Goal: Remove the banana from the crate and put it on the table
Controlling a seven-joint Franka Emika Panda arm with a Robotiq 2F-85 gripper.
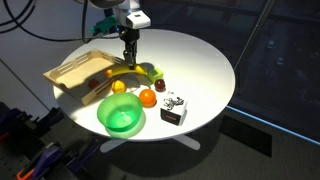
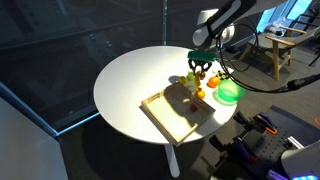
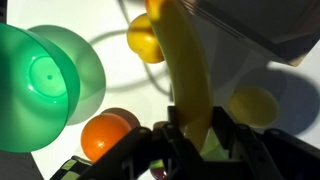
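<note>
Just outside the near corner of the crate (image 3: pixel 265 30), I have the banana (image 3: pixel 183 70) in my hand (image 3: pixel 198 135). The two fingers are drawn in to the fruit's width and pinch it near the middle, and the rest of it sticks out on both sides over the white surface (image 3: pixel 100 15). None of the banana lies over the crate's wood, so I judge the taking-out done and the setting-down the step in hand. Whether the fruit already touches the surface I cannot tell.

Reading across my wrist view, the green bowl (image 3: pixel 45 85) sits farthest from the crate. The orange (image 3: pixel 105 137) comes next, nearer the crate than the bowl. The yellow ball (image 3: pixel 143 42) is just beside the banana on the side away from the crate. Then comes the banana itself, and after it the yellow-green fruit (image 3: pixel 252 105), which lies on the far side of the banana from the crate.

The bare strip I have to work with is narrow. I think the next move calls for a straight, slow descent until the banana lies flat. Then I should spread the fingers only enough to free it, and rise straight up so I knock neither round fruit and do not roll the banana back against the crate.

My arm (image 2: pixel 228 22) comes in from high above in both exterior views. The wrist is upright and the hand points straight down, just beyond the crate's edge on the side where the loose fruit lies.
</note>
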